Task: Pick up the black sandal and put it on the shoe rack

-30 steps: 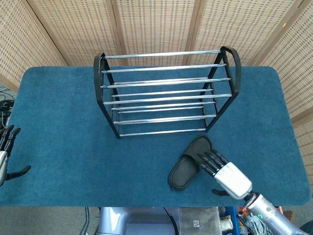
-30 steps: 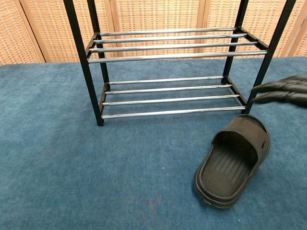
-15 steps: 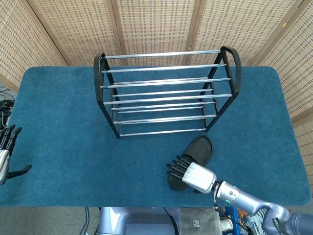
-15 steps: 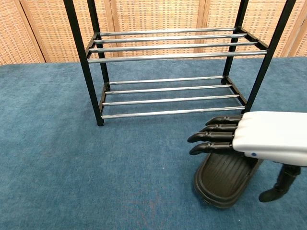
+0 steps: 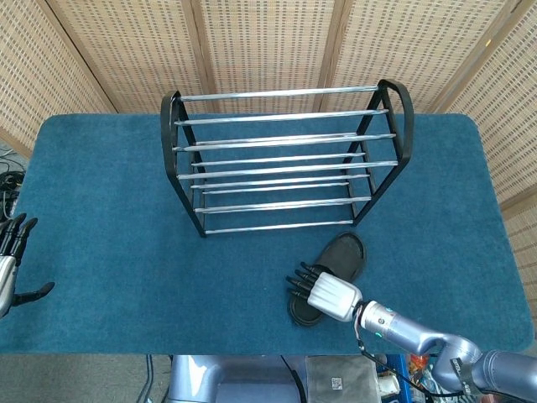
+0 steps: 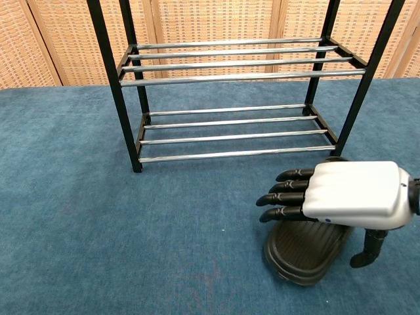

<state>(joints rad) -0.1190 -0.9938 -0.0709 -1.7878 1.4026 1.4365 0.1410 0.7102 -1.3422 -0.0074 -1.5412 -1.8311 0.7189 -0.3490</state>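
The black sandal (image 5: 342, 254) (image 6: 303, 252) lies on the blue table in front of the rack's right end. My right hand (image 5: 325, 290) (image 6: 341, 194) hovers flat over the sandal's heel half, fingers (image 6: 283, 196) stretched toward the left and thumb hanging down beside the sole; it holds nothing. The shoe rack (image 5: 285, 159) (image 6: 230, 79), black frame with chrome bars, stands behind with bare shelves. At the far left table edge, my left hand (image 5: 12, 260) stays with fingers spread and nothing in it. The hand hides much of the sandal in the chest view.
Blue carpet-like cloth (image 5: 101, 210) covers the whole table. Wicker screens (image 5: 268, 42) stand behind it. The table's front edge runs close below my right hand in the head view.
My right hand swung from the sandal's right side to over it, turning to point left, then shifted slightly back over the heel. The sandal and left hand have not moved.
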